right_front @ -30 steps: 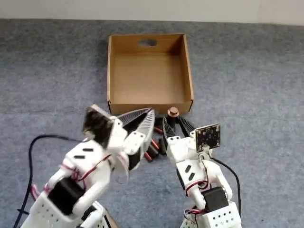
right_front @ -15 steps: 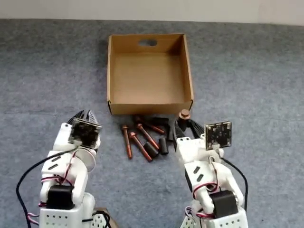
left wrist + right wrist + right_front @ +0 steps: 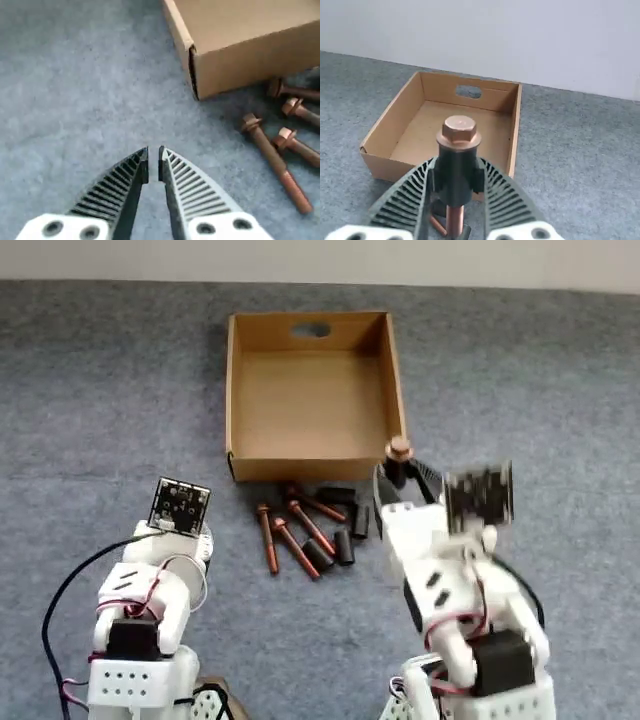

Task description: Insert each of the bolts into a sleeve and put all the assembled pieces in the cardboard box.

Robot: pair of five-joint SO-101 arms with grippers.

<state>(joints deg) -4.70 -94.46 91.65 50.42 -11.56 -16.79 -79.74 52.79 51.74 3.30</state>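
Note:
My right gripper (image 3: 456, 169) is shut on an assembled piece: a black sleeve (image 3: 455, 180) with a copper bolt (image 3: 459, 132) upright through it. In the high view this gripper (image 3: 398, 486) hangs just off the near right corner of the cardboard box (image 3: 312, 400), which holds nothing. Several loose bolts (image 3: 268, 538) and black sleeves (image 3: 343, 547) lie on the carpet in front of the box. My left gripper (image 3: 154, 156) is slightly open with nothing in it, low over bare carpet, left of the box corner (image 3: 192, 55) and the bolts (image 3: 272, 160).
Grey carpet (image 3: 520, 390) covers the table, with free room on both sides of the box. A white wall (image 3: 520, 35) rises behind the box. A black cable (image 3: 60, 590) loops beside the left arm's base.
The left arm has drawn back from over the pile to the near left. The right arm has raised the assembled piece and shifted it right, toward the box's near right corner.

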